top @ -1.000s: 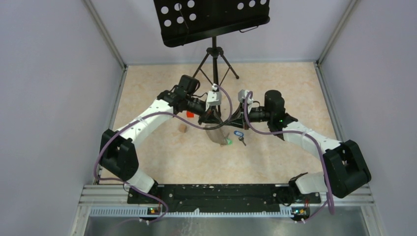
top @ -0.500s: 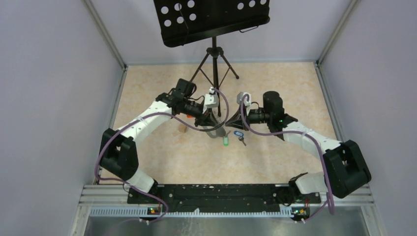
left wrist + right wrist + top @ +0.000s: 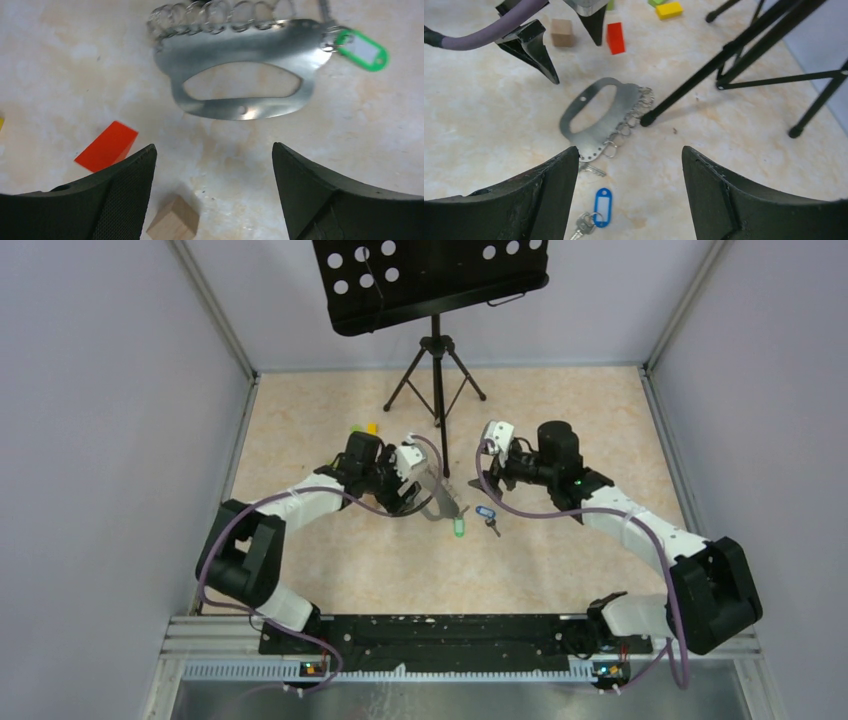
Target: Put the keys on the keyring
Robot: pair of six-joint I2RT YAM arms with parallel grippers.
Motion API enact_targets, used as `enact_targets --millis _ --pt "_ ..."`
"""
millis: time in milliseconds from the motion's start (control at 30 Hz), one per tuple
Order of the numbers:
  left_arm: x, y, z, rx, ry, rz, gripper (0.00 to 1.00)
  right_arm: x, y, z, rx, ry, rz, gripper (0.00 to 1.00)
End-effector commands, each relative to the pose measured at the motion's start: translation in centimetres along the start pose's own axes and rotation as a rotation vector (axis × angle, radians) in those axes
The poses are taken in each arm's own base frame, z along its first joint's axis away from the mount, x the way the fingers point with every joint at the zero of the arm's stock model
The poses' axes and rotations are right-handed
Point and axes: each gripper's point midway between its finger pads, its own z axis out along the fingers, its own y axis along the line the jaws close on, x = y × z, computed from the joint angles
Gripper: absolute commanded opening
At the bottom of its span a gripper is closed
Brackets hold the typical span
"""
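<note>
The keyring (image 3: pixel 240 47), a silver metal plate with an oval hole and a row of small rings, lies flat on the table (image 3: pixel 441 506) (image 3: pixel 621 100). The green-tagged key (image 3: pixel 362 50) (image 3: pixel 459 528) rests at its end, its small ring overlapping the plate's corner. The blue-tagged key (image 3: pixel 602 206) (image 3: pixel 485 512) lies loose, apart from the plate. My left gripper (image 3: pixel 212 147) (image 3: pixel 428 490) is open and empty just short of the plate. My right gripper (image 3: pixel 629 149) (image 3: pixel 484 476) is open and empty above the blue-tagged key and the plate's ring edge.
A red block (image 3: pixel 106 146) (image 3: pixel 615 37) and a wooden cube (image 3: pixel 172 225) (image 3: pixel 561 31) lie near the left gripper's fingers. Yellow (image 3: pixel 669 9) and green (image 3: pixel 355 428) blocks sit further back. The black tripod stand (image 3: pixel 435 370) has a foot (image 3: pixel 646 119) touching the ring row.
Both grippers have opened and let go of the keyring, which was held up between them and now lies flat. Both arms have drawn back from it, left and right.
</note>
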Motion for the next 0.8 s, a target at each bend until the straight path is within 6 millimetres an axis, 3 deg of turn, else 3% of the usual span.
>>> enact_targets --millis 0,67,100,233,400,767 --pt "0.5 5.1 0.4 -0.188 0.004 -0.107 0.90 -1.2 -3.7 -1.1 0.185 0.022 -0.082 0.75" --pt "0.2 6.1 0.4 -0.211 0.000 -0.139 0.92 -1.0 -4.0 -1.0 0.196 0.023 -0.054 0.76" --pt "-1.1 6.3 0.6 -0.187 -0.031 -0.136 0.94 -0.4 -4.3 -0.8 0.202 0.033 0.004 0.77" --pt "-2.9 5.7 1.4 -0.085 -0.059 -0.123 0.99 -0.1 -4.9 -0.7 0.202 0.049 0.072 0.80" --pt "-2.8 6.6 3.1 -0.067 -0.033 -0.167 0.99 -0.5 -4.6 -1.0 0.173 0.035 0.110 0.82" --pt "-3.4 8.0 6.9 -0.016 -0.047 -0.221 0.68 -0.2 -4.6 -0.9 0.159 0.040 0.128 0.82"
